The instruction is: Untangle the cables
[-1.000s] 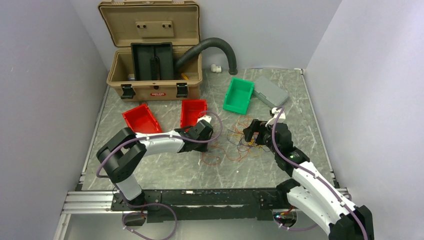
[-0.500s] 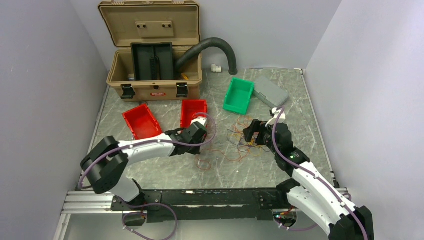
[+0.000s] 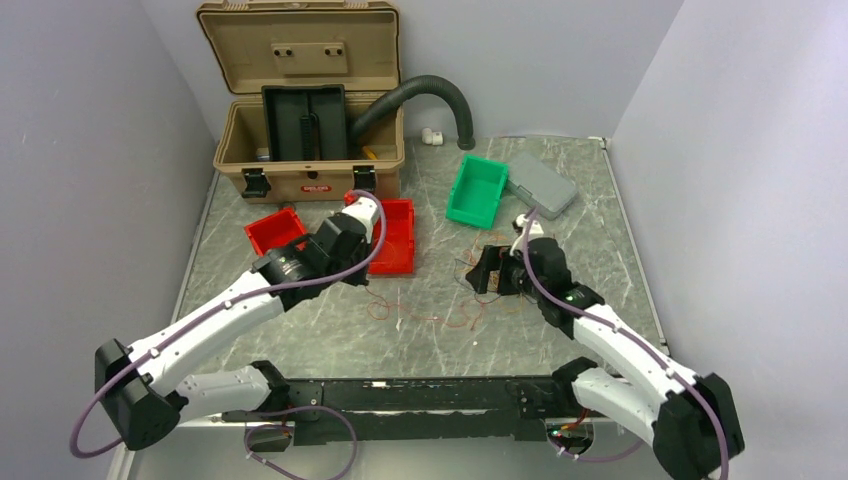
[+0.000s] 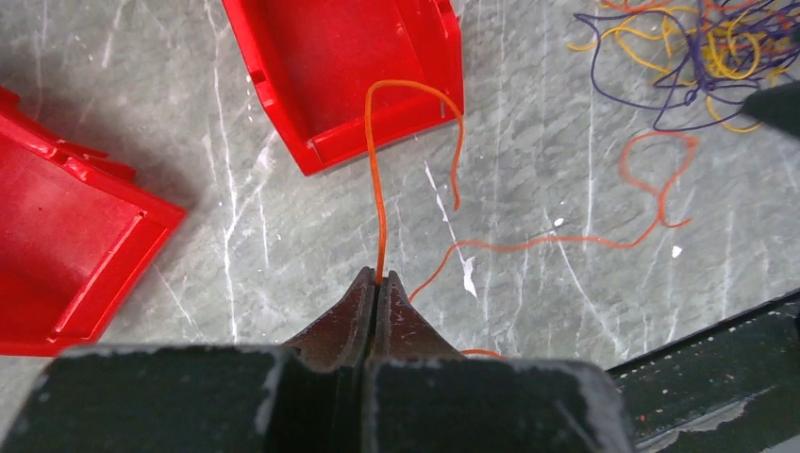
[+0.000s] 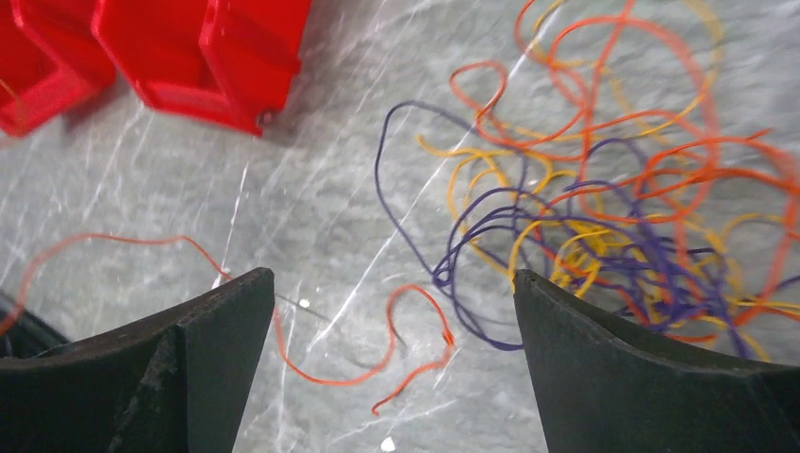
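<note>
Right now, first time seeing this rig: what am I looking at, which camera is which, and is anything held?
Two white robot arms, left and right, are bolted at the near edge of a marbled table. The wide picture comes from a fixed camera above and behind them. The two close-ups come from a camera on each wrist, looking past that arm's own fingers.

The left gripper is shut on one orange wire, which arcs over the corner of a red bin. The right gripper is open and empty at the edge of the tangle of orange, yellow and purple wires.

Also there: a second red bin, a green bin, a grey case, an open tan toolbox and a black hose.
</note>
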Robot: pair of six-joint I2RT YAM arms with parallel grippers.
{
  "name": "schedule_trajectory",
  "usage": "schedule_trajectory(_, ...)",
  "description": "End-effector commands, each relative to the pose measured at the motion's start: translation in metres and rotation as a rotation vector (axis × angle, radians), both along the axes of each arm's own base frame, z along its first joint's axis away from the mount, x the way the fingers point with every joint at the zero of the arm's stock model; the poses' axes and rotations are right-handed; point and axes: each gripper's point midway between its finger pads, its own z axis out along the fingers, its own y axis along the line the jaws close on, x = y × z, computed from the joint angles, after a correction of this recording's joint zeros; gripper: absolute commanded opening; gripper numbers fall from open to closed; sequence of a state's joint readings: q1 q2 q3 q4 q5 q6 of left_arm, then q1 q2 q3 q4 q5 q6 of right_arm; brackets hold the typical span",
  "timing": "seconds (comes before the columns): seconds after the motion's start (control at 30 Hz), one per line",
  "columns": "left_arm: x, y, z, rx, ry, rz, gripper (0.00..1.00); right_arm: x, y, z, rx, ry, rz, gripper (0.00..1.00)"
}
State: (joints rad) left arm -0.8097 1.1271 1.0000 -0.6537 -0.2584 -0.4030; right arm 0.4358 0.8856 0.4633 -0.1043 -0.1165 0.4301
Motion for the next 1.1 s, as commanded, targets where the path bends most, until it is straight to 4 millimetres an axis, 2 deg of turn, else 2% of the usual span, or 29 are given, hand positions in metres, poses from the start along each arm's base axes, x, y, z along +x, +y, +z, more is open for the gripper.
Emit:
schedule_trajectory(0.0, -0.006, 0.000, 0.014, -0.024, 0.021, -0.062, 0.00, -0.004, 0.027, 0.002, 0.000, 0.076, 0.075, 1.00)
schedule_trajectory(0.1, -0.007, -0.002, 0.012, -0.040, 0.032, -0.071, 0.00, -0.009, 0.016, -0.022, -0.030, 0.189, -0.064, 1.00)
schedule_trajectory(0.27, -0.011, -0.006, -0.002, -0.052, 0.060, -0.093, 0.00, -0.030, 0.022, -0.038, 0.084, 0.268, -0.162, 1.00)
schedule_trajectory(0.43, -0.014, -0.009, -0.014, -0.060, 0.081, -0.111, 0.00, -0.047, 0.046, -0.051, 0.118, 0.295, -0.110, 1.00)
schedule_trajectory(0.63, -0.021, -0.014, -0.029, -0.088, 0.129, -0.116, 0.00, -0.052, 0.077, -0.064, 0.062, 0.335, -0.046, 1.00)
schedule_trajectory(0.77, -0.025, -0.017, -0.036, -0.123, 0.143, -0.111, 0.00, -0.051, 0.097, -0.071, 0.039, 0.353, -0.023, 0.94)
schedule_trajectory(0.9, -0.025, -0.012, -0.040, -0.107, 0.143, -0.090, 0.00, -0.052, 0.123, -0.074, 0.035, 0.385, 0.022, 0.77)
schedule_trajectory(1.0, -0.021, -0.004, -0.038, -0.088, 0.126, -0.059, 0.00, -0.058, 0.136, -0.072, 0.047, 0.408, 0.053, 0.46)
schedule_trajectory(1.03, -0.020, -0.002, -0.038, -0.090, 0.122, -0.050, 0.00, -0.056, 0.143, -0.066, 0.075, 0.396, 0.066, 0.35)
schedule_trajectory(1.07, -0.018, -0.001, -0.037, -0.098, 0.119, -0.043, 0.00, -0.057, 0.146, -0.062, 0.091, 0.390, 0.083, 0.19)
